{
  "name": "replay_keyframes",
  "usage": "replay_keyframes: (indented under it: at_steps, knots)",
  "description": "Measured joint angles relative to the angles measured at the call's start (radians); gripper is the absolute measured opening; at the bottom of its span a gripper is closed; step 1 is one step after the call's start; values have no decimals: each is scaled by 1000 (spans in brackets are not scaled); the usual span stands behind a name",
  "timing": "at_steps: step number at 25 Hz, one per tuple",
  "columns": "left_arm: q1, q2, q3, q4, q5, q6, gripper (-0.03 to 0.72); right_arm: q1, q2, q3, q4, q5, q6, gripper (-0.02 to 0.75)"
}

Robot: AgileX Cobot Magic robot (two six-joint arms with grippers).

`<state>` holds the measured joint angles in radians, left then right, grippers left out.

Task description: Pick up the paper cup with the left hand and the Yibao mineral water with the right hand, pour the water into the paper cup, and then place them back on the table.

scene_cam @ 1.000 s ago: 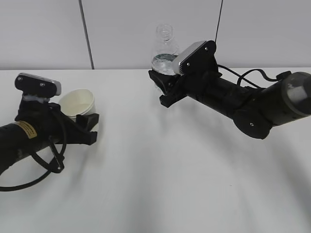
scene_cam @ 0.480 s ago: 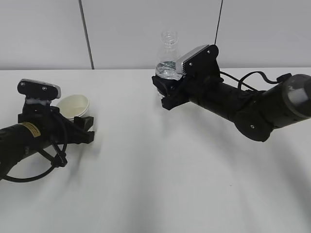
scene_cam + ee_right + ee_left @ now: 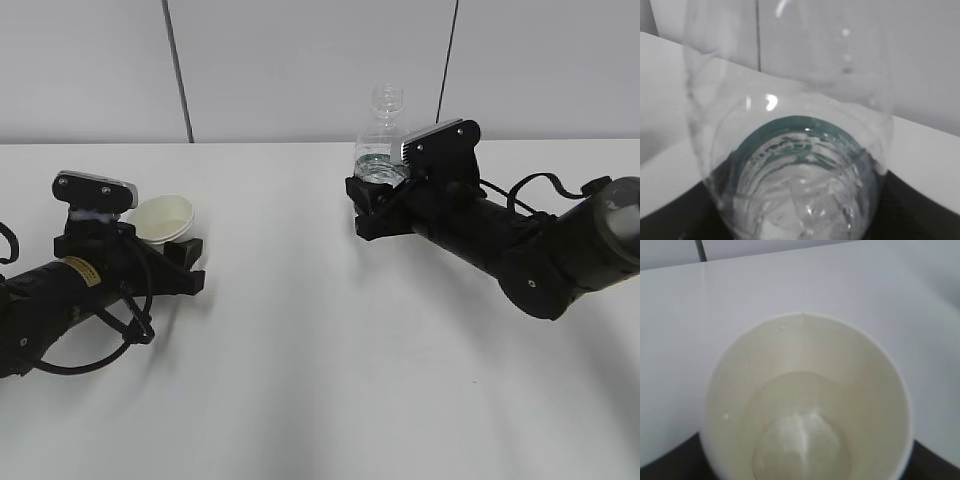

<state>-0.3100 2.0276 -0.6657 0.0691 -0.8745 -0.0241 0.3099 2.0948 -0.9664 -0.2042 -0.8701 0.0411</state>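
My left gripper (image 3: 178,258) is shut on the cream-white paper cup (image 3: 163,217), low over the white table (image 3: 300,380) at the left. The cup fills the left wrist view (image 3: 807,400) and holds some water. My right gripper (image 3: 372,205) is shut on the Yibao mineral water (image 3: 381,135), a clear uncapped bottle held nearly upright at the centre right, with water in its lower part. A green-tinted ring shows at its water line in the right wrist view (image 3: 795,150). In the wrist views the fingers of both grippers are mostly hidden behind what they hold.
A pale wall with dark vertical seams (image 3: 178,70) stands behind the table's far edge. Black cables loop from the left arm (image 3: 100,345) and trail over the right arm (image 3: 545,185).
The left gripper has lowered the cup and shifted it slightly right. The right gripper has carried the bottle to the right and brought it more upright.
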Motion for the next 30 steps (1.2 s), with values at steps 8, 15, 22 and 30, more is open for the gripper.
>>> replay_keyframes:
  at_steps: [8,15,22,30]
  knots:
    - [0,13,-1,-36,-3,0,584,-2,0,9,16,0,0,470]
    - [0,13,31,-58,-2,0,600,-2,0,9,47,0,-16,470]
    - [0,-37,147,-63,-75,0,597,-6,0,9,217,31,-70,470]
    - [-7,-254,214,-101,5,0,594,-11,39,9,297,29,-87,470]
